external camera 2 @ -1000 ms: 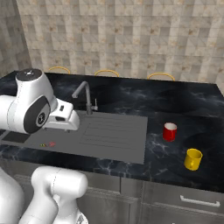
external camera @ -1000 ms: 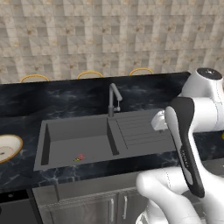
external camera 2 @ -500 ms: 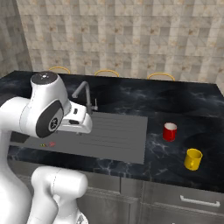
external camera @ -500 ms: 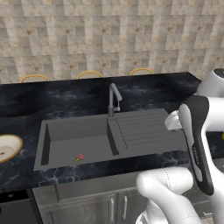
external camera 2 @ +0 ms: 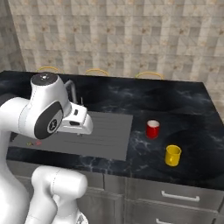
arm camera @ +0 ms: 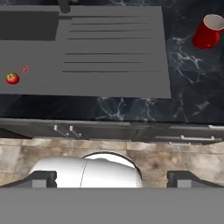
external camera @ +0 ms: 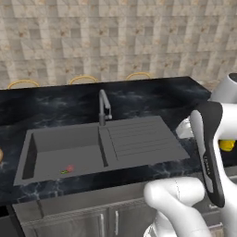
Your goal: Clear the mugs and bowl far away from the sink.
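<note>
Glossy white rounded arm [external camera 2: 39, 118] with dark grey joint bands, seemingly black-capped shoulder.

No text, label, brand, number or sign could be read anywhere; the mugs, the sink and the tabletop bore no lettering at all.

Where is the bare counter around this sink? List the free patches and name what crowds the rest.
Free: the dark counter behind the red mug, up to the back edge, and the strip behind the faucet. The sink drainboard is bare too. Crowded: right of the sink, where the red mug and yellow mug stand apart.
</note>
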Tool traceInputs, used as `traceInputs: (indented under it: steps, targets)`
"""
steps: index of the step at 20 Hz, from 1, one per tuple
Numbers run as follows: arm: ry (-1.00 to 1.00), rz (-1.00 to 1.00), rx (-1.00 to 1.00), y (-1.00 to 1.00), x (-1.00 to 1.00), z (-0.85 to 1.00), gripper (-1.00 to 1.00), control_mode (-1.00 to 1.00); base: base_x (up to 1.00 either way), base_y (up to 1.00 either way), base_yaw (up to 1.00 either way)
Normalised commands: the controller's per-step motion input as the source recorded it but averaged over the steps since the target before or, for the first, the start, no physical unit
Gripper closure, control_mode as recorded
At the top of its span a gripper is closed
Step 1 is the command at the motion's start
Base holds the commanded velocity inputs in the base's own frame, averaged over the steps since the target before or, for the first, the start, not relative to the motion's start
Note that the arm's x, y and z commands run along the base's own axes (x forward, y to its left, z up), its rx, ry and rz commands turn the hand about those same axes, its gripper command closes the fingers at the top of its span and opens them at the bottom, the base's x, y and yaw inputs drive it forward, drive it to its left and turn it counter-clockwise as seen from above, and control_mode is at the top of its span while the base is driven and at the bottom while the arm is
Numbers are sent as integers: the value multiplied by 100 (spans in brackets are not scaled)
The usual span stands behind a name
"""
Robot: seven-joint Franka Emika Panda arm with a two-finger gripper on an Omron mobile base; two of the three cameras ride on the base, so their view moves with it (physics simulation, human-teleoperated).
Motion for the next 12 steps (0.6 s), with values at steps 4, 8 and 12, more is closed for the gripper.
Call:
traceInputs:
  steps: [4,8,12]
  targets:
    - [0,0,0,0,0,0,-100,100,-4,-70,-11]
    - [0,0,0,0,0,0,-100,100,-1,-66,-11]
    - [0,0,0,0,0,0,-100,100,0,-61,-9]
